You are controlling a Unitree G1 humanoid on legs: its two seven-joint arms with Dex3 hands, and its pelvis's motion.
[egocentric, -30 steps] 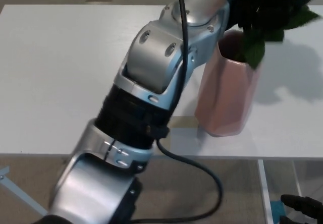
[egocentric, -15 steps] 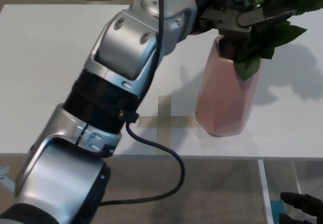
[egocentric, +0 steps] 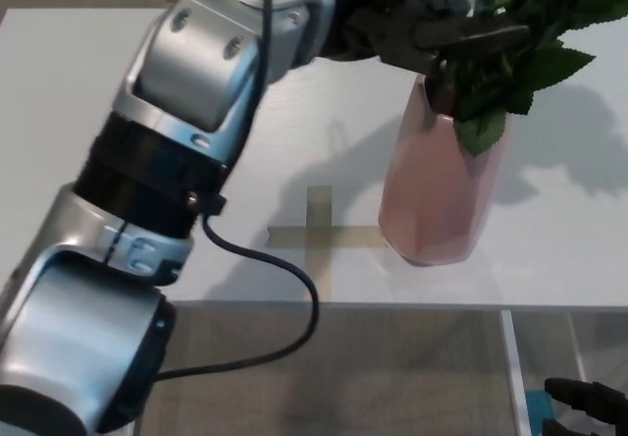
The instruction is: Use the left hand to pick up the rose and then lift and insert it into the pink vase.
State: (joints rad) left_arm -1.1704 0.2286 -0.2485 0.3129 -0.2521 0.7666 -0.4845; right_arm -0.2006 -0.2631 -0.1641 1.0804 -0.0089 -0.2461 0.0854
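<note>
The pink faceted vase (egocentric: pixel 437 195) stands upright on the white table (egocentric: pixel 98 141), right of centre. The rose's green leaves (egocentric: pixel 520 58) and stem rise out of the vase's mouth; the bloom is cut off by the top edge. My left arm crosses the picture from the lower left, and my left hand (egocentric: pixel 442 33) hovers at the vase's mouth. Its black fingers (egocentric: pixel 486 38) are spread beside the stem, reaching into the leaves. My right hand (egocentric: pixel 589 402) shows only as a dark shape at the bottom right corner, below the table's edge.
A cross of tan tape (egocentric: pixel 319 230) marks the table just left of the vase. A black cable (egocentric: pixel 285 318) loops down from my left forearm over the table's front edge. Brown floor lies below the table's front edge.
My left arm has swung to the left, uncovering the vase. The hand has slid a little left at the vase's mouth while the rose's leaves have stayed put in the vase.
</note>
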